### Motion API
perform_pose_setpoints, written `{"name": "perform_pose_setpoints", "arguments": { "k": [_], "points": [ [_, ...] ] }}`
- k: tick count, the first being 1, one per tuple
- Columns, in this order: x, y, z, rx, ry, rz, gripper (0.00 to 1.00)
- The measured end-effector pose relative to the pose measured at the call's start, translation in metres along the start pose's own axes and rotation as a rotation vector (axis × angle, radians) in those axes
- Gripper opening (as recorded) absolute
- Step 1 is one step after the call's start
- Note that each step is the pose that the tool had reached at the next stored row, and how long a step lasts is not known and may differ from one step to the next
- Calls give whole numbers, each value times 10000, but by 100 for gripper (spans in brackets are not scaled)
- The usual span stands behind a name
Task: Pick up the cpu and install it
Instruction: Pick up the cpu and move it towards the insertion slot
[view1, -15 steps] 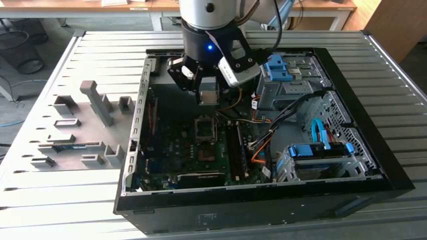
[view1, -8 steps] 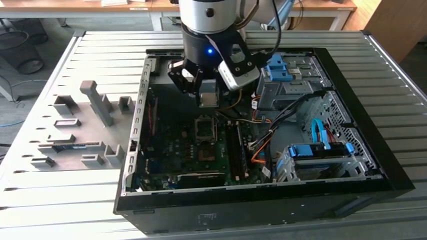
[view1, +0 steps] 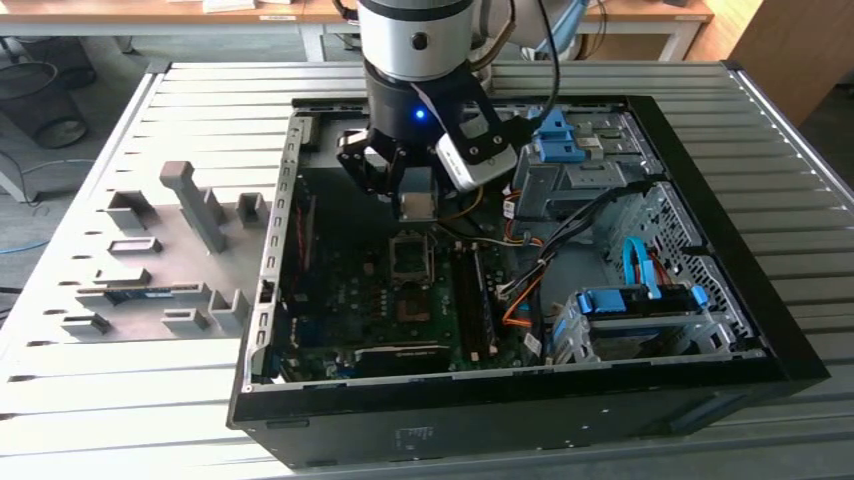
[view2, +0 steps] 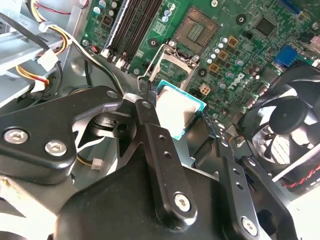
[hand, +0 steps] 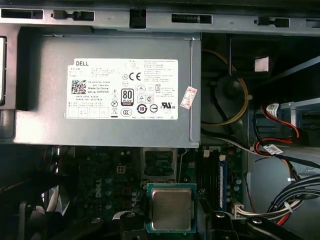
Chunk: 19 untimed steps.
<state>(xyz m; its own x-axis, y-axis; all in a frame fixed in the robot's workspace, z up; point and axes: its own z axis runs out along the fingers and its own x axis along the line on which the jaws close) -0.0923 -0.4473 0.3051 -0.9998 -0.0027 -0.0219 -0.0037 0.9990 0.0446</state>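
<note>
The cpu (view2: 176, 104), a small square chip with a silver-grey top and a teal rim, hangs above the motherboard, and my gripper (view2: 177, 112) is shut on it. Black fingers (view2: 146, 107) press its two opposite edges. In the first wrist view the cpu (hand: 171, 209) sits between the fingertips (hand: 131, 221), just short of the open socket (hand: 159, 162). In the second wrist view the socket (view2: 197, 29) lies beyond the chip, its metal load frame (view2: 167, 62) lifted open. In the exterior view the gripper (view1: 414, 197) holds the cpu (view1: 418, 206) above the socket (view1: 411, 258) inside the open computer case (view1: 694, 200).
A grey power supply box (hand: 120, 90) with a white label fills one end of the case. A black fan (view2: 285, 125), memory slots (view2: 135, 25) and loose cables (hand: 272, 145) surround the socket. Blue drive brackets (view1: 634, 295) stand at the exterior view's right, a grey parts fixture (view1: 174, 250) at its left.
</note>
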Motion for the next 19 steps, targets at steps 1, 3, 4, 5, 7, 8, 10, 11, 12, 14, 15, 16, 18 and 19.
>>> {"name": "perform_pose_setpoints", "arguments": {
  "k": [1,3,4,5,7,8,10,11,12,14,15,16,18,19],
  "points": [
    [0,-3,11,1,0,0,47],
    [1,-10,33,1,0,-1,47],
    [1,-11,41,4,0,0,47],
    [1,-12,51,9,0,0,47],
    [1,-15,69,32,-1,0,47],
    [1,-15,74,77,0,-3,47],
    [2,-15,80,250,1,-5,47],
    [2,-17,90,295,0,-7,47],
    [2,-20,106,299,1,-7,47],
    [3,-34,130,302,2,-7,47],
    [3,-43,144,302,2,-7,47],
    [-2,-49,159,299,0,-6,47],
    [-37,-57,180,300,3,-6,47],
    [-63,-61,189,300,5,-6,47]
  ]
}}
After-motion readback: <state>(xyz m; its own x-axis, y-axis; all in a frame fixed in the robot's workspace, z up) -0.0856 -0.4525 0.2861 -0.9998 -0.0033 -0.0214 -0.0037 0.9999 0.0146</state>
